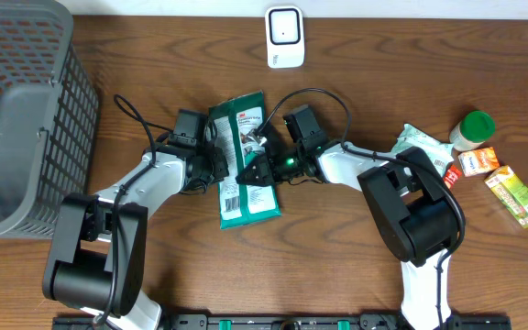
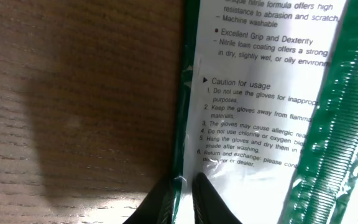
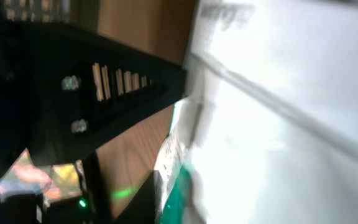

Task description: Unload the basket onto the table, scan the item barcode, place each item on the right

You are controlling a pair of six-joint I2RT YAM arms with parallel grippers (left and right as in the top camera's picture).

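Note:
A green and white glove package (image 1: 244,137) lies flat mid-table, with a barcode label (image 1: 231,195) at its lower left. My left gripper (image 1: 220,170) is shut on the package's left edge. In the left wrist view, both fingertips (image 2: 166,199) pinch the green rim of the package (image 2: 260,93) beside the printed text. My right gripper (image 1: 257,170) is at the package's right edge. The right wrist view shows one dark finger (image 3: 145,202) against the package (image 3: 278,124), with the other finger showing below it. A white scanner (image 1: 284,37) stands at the far table edge.
A grey basket (image 1: 26,119) fills the left side. To the right are a white-green pouch (image 1: 420,147), a green-lidded jar (image 1: 473,128), an orange box (image 1: 477,162) and a yellow-green box (image 1: 516,197). Black cables loop over both arms near the package.

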